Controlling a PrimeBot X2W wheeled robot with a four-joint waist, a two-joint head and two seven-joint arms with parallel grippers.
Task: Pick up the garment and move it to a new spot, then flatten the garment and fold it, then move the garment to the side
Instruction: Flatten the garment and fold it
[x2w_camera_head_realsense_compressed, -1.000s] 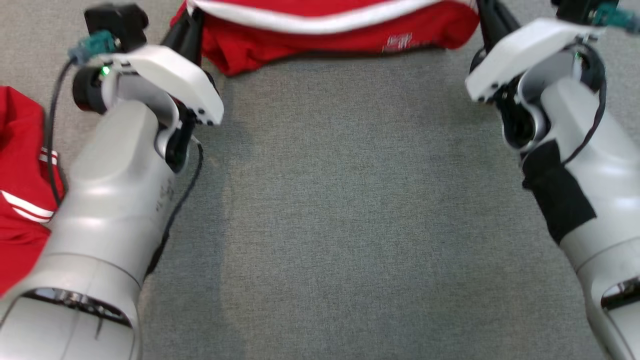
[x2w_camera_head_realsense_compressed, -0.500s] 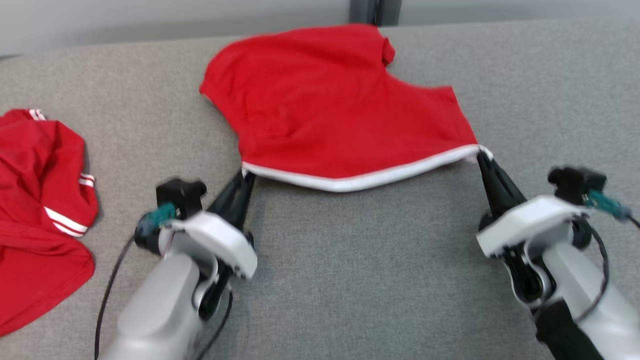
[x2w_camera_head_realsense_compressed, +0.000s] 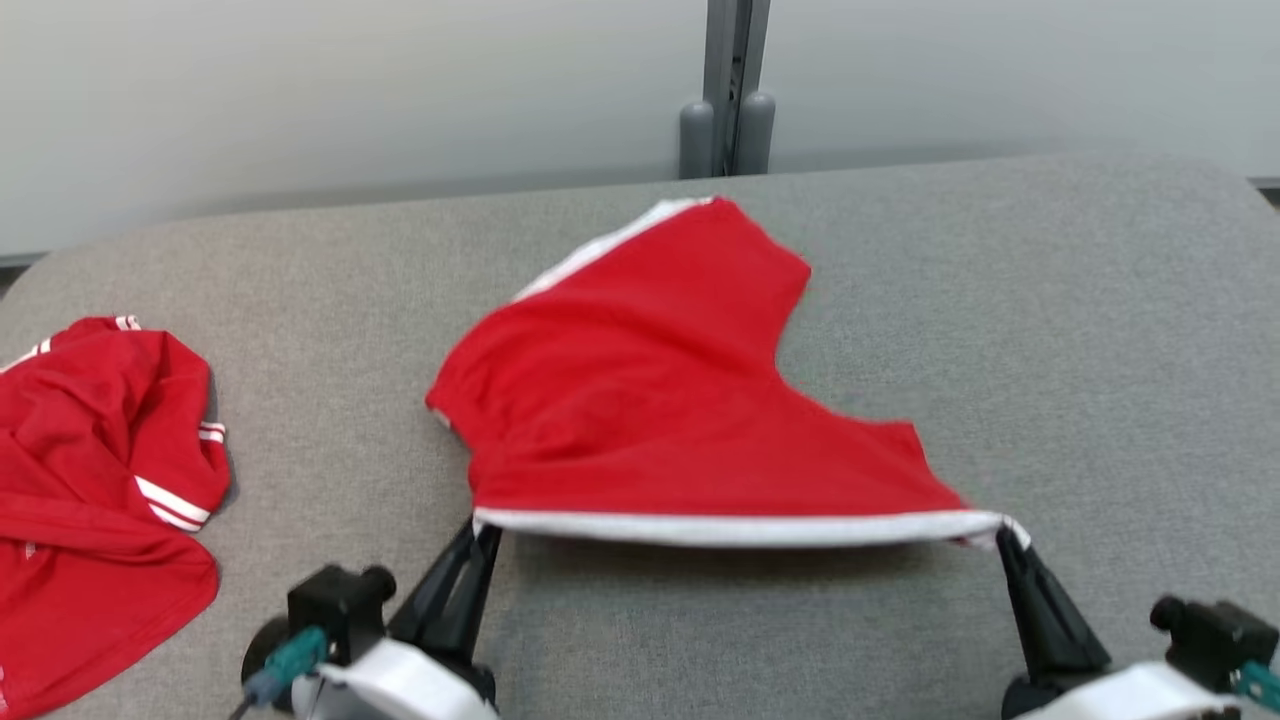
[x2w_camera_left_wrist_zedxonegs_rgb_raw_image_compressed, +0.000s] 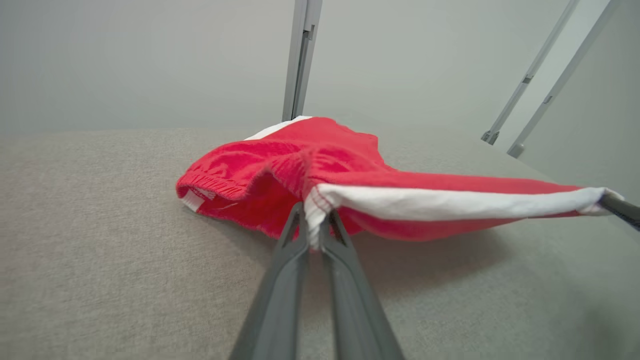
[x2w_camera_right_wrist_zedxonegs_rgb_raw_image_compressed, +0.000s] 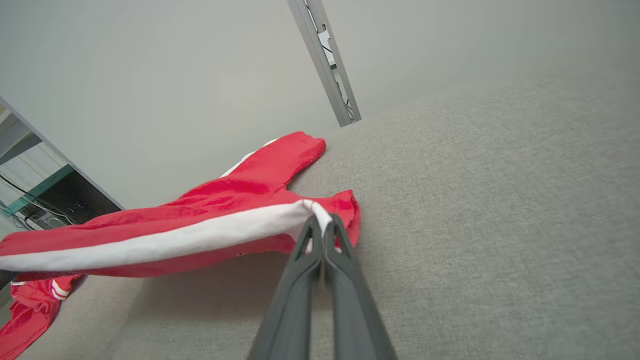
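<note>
Left gripper (x2w_camera_head_realsense_compressed: 486, 532) and right gripper (x2w_camera_head_realsense_compressed: 1006, 540) are clamping fingers on opposite corners of the garment (x2w_camera_head_realsense_compressed: 680, 410)'s white hem, stretching it taut above the table (x2w_camera_head_realsense_compressed: 1080, 330).

In the head view both arms run off the bottom edge, so little shows beyond the fingers of the left pincer (x2w_camera_head_realsense_compressed: 487, 535) and right pincer (x2w_camera_head_realsense_compressed: 1005, 540). The second red garment (x2w_camera_head_realsense_compressed: 95, 490) on the bench (x2w_camera_head_realsense_compressed: 1050, 330) is cut by the left edge. The garment (x2w_camera_head_realsense_compressed: 680, 420) hides its own underside, and its white label (x2w_camera_left_wrist_zedxonegs_rgb_raw_image_compressed: 192, 199) is too small to read.
</note>
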